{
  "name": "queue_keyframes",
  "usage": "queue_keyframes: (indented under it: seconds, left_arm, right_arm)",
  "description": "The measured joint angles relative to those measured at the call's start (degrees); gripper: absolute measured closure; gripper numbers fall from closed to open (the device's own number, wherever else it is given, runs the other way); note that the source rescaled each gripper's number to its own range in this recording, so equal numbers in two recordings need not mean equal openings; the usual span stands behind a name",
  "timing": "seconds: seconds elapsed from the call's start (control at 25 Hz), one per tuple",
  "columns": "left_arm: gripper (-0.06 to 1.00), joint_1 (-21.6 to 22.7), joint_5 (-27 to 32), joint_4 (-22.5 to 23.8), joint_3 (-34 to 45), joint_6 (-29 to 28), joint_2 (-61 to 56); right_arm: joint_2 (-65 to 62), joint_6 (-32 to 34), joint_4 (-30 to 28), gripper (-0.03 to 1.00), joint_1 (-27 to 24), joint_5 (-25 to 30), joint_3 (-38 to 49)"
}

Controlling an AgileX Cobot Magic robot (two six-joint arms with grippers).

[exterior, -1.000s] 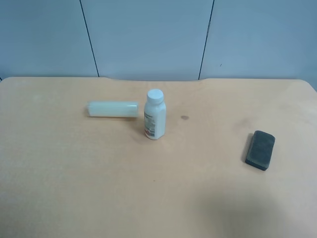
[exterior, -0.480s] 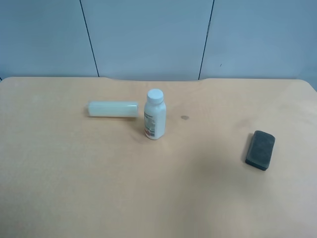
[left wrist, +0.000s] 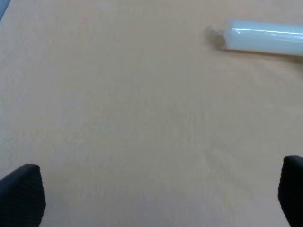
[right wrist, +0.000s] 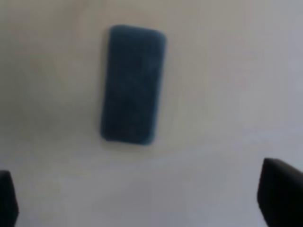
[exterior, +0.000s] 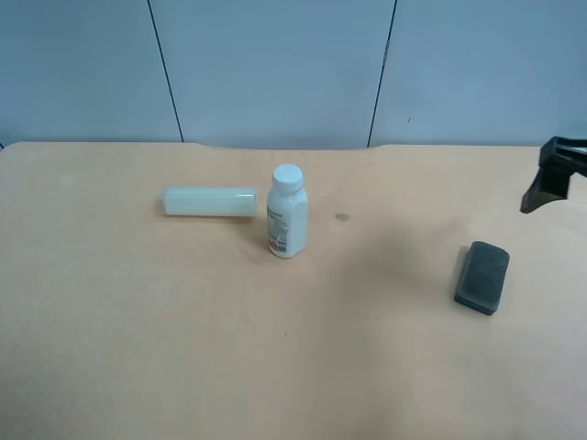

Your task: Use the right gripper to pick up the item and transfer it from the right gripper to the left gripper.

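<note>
1. Lying flat on the table (exterior: pixel 138 321), the item (exterior: pixel 481 277) is at about 4 o'clock from the bottle (exterior: pixel 287 213) in the high view, well apart from it, and nothing touches it
2. The right gripper (right wrist: pixel 142 198) hangs at about 1 o'clock from the item in that view, near it but not over it. Its jaws are wide open and hold nothing: the two fingertips show only at opposite edges of the right wrist view, with the item ahead of them
3. I think the main risk comes from the low, flat shape. If the fingers come down too shallow, they may close over the top of the item and slip off. If they go too deep, the tips may press into the table
4. The item is a little tilted against the line of the jaws, so one finger may touch first and turn or push it instead of gripping it
5. A grip in the middle of the item may leave little free length for the left gripper (left wrist: pixel 156 194). Its jaws are also wide open and empty, and its wrist view shows bare table and the cylinder (left wrist: pixel 265 37), which lies at 9 o'clock from the bottle
6. Compared with half a second ago, the right gripper has entered the high view at the right edge, where no arm was seen. The item, the bottle and the cylinder have not moved
</note>
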Motion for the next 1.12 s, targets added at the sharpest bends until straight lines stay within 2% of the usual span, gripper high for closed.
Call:
queue_keyframes:
  seconds: [0.28,0.68,1.12]
  left_arm:
    - [-0.06,0.00,0.00,0.00,0.00,0.00,0.00]
    - [-0.06,0.00,0.00,0.00,0.00,0.00,0.00]
    - [-0.06,0.00,0.00,0.00,0.00,0.00,0.00]
  right_arm:
    - [13.74,0.18,4.29,-0.03,0.00,-7.42,0.00]
    - [27.17,0.18,5.81,-0.03,0.00,-10.39,-0.04]
    - [32.53,0.18,5.29,-0.03,0.00,-13.51,-0.04]
